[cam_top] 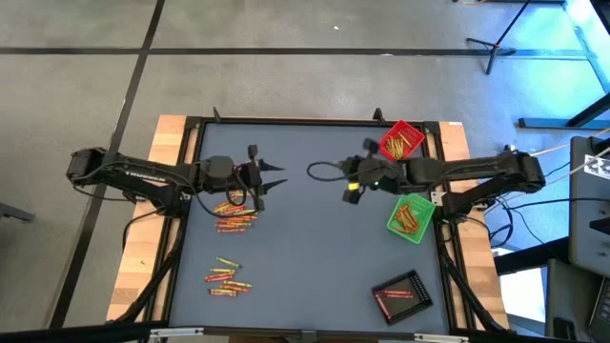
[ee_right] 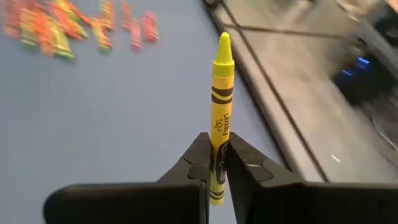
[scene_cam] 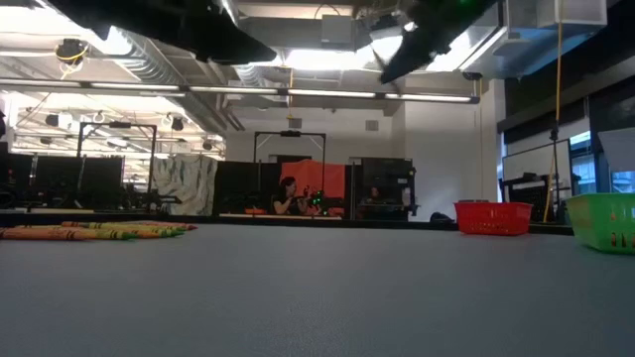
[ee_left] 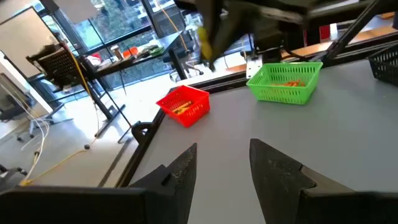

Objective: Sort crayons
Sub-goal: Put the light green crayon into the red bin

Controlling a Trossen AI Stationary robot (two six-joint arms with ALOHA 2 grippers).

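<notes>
Yellow crayon stands pinched in the right end effector, raised off the counter for carrying (trays just behind it). Left end effector hovers open beside the pile.

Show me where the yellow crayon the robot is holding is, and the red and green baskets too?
yellow crayon [ee_right: 222, 106]: right wrist view, on its paper-wrapped middle, above the right hand [ee_right: 216, 163] pinching it.
red basket [ee_left: 185, 106]: left wrist view, on its front wall.
green basket [ee_left: 285, 89]: left wrist view, on its front wall.
</notes>
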